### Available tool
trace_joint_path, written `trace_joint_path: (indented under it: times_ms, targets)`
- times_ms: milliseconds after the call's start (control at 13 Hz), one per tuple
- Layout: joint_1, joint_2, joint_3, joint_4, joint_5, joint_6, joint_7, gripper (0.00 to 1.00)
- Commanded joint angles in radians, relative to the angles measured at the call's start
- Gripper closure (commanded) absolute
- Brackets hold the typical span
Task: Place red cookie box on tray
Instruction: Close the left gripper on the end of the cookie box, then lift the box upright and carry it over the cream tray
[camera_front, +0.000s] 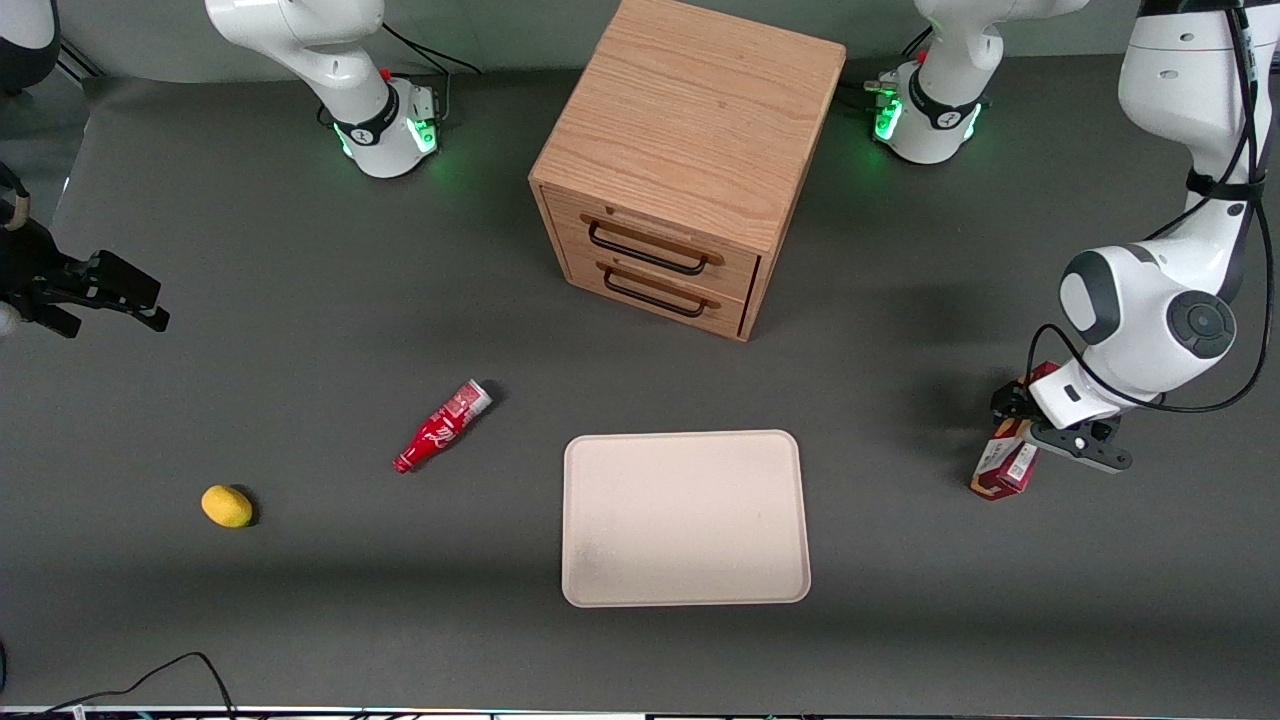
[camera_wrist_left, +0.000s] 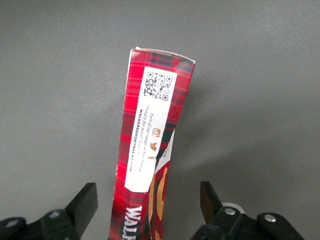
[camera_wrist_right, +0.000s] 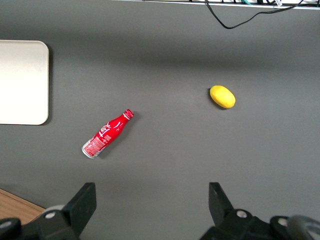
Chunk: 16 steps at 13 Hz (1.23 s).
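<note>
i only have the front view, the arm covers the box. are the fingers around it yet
Observer: Yes. In the wrist view the gripper is open, with the red cookie box between its fingers and a gap on each side.
Operator: what faces the wrist camera
Observer: A narrow side of the box with a white label carrying a QR code.
Operator: anything on the tray
Observer: The tray looks bare in the front view; the right wrist view shows its edge bare too.

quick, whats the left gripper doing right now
Left gripper: open, fingers straddling the red cookie box without gripping it, at the working arm's end of the table.
</note>
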Motion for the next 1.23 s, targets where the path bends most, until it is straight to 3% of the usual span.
trace_joint_path:
  times_ms: [0,538,846,1154]
  targets:
    - [0.007,0.000,-0.004,0.005,-0.018,0.005,0.029,1.00]
    - [0.005,-0.064,-0.004,0.025,-0.018,-0.073,0.027,1.00]
    - [0.008,-0.181,0.004,0.173,-0.018,-0.435,-0.002,1.00]
    - [0.002,-0.238,0.002,0.420,-0.014,-0.808,-0.109,1.00]
